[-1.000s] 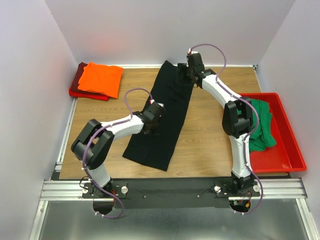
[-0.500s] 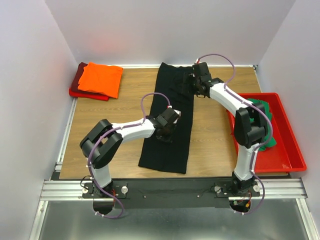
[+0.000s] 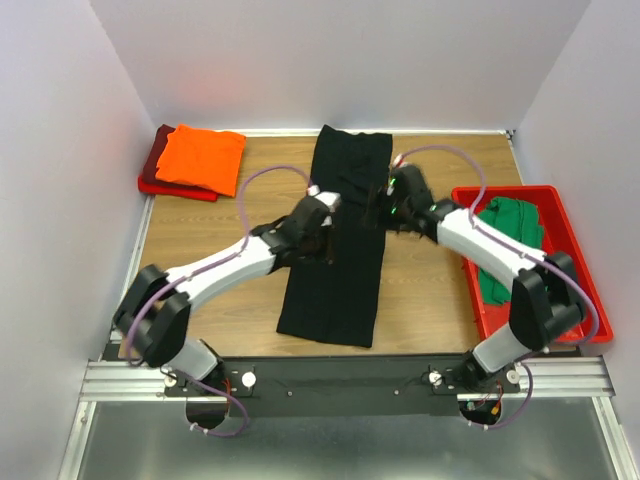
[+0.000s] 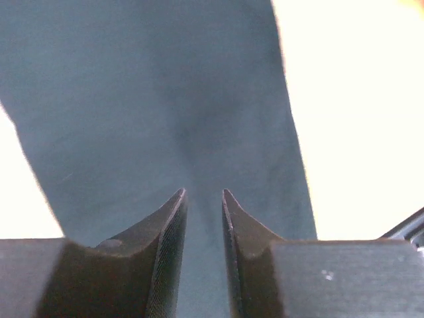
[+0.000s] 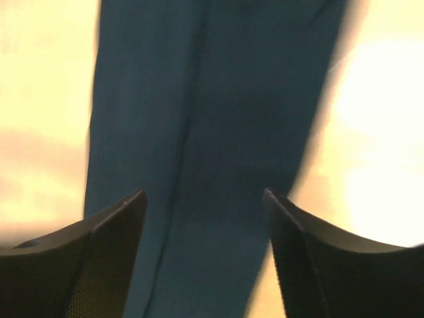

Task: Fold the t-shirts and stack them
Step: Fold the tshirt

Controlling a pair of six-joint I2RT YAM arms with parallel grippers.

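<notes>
Two tools are hanging over one long strip of black cloth. The black t-shirt point(image 3: 335, 290) is lying soft and matte, folded into a narrow band that runs from the upper centre of the overhead frame down toward the lower centre, its edges fairly straight on the wood-grain counter point(image 3: 220, 230).

The left tool point(image 4: 202, 193) is hovering at the band's left edge around mid-length. Its dark ribbed fingers point(image 4: 165, 245) are standing only a narrow slit apart and gripping nothing, with smooth cloth filling the wrist view beneath them. The right tool point(image 5: 204, 192) is sitting across from it at the right edge. Its fingers point(image 5: 112, 245) are spread wide with nothing between them, and a lengthwise crease is showing in the cloth below. Whether either tool is touching the fabric, I cannot tell.

In the upper left corner the bright orange t-shirt point(image 3: 203, 157) is resting folded on the dark red t-shirt point(image 3: 155, 160). At the right, the green t-shirt point(image 3: 510, 225) is lying crumpled in the red plastic bin point(image 3: 575, 255), with the right arm point(image 3: 480, 245) reaching across the bin's near part.
</notes>
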